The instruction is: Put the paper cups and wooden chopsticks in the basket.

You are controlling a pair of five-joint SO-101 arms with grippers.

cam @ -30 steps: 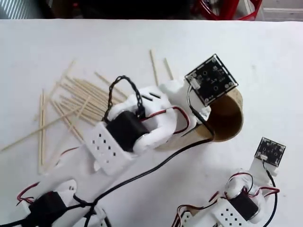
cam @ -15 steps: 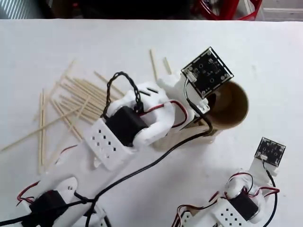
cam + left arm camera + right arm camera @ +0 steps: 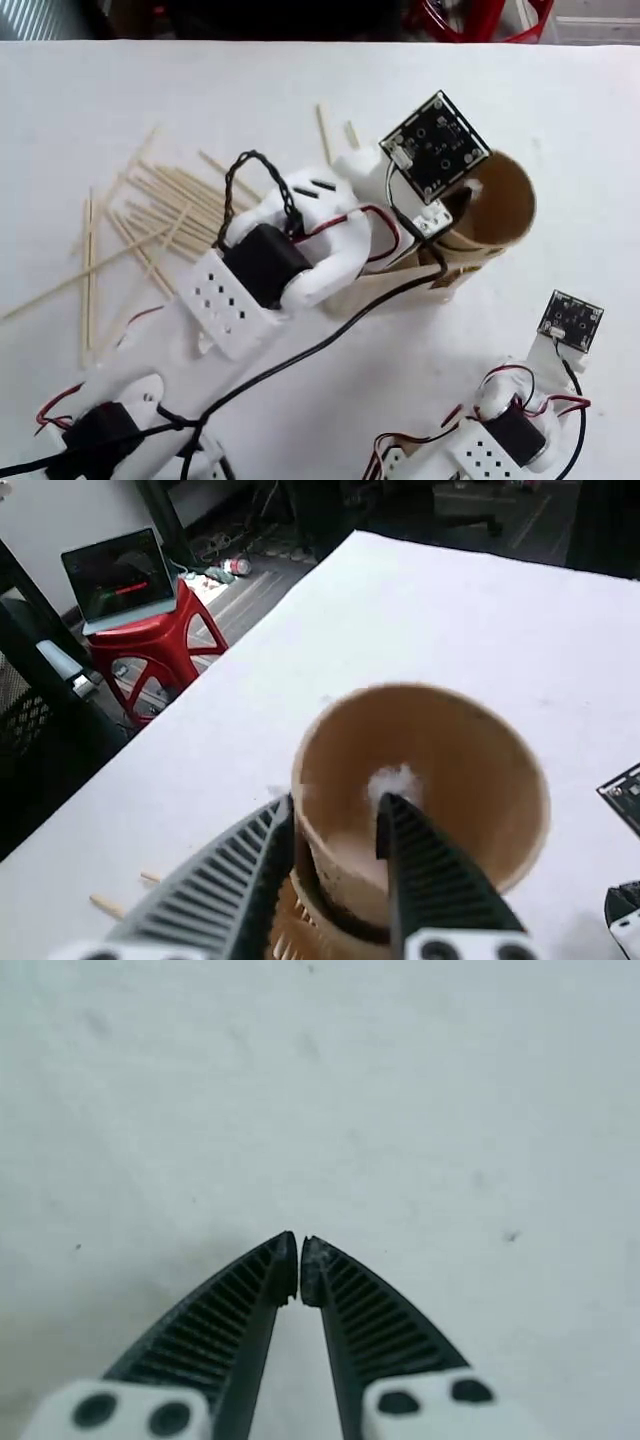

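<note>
White, the surface (image 3: 120, 90) carries everything; beyond its far edge stands a red plastic stool (image 3: 160, 650) with an open laptop (image 3: 118, 575) on it. The left hand (image 3: 337, 815) is clamped on the wall of a brown paper cup (image 3: 497, 205): one black ribbed finger (image 3: 420, 870) is inside the cup, the other is outside against the wall. The cup is right of the middle of the surface and leans, open mouth toward the right edge; whether its bottom touches the surface I cannot tell. A loose heap of thin pale wooden chopsticks (image 3: 150, 215) lies near the left edge, well apart from the cup, and two more sticks (image 3: 324, 128) lie toward the far edge. The right hand (image 3: 300, 1270) is at the near right corner, its fingers together with nothing between them, above bare surface.
</note>
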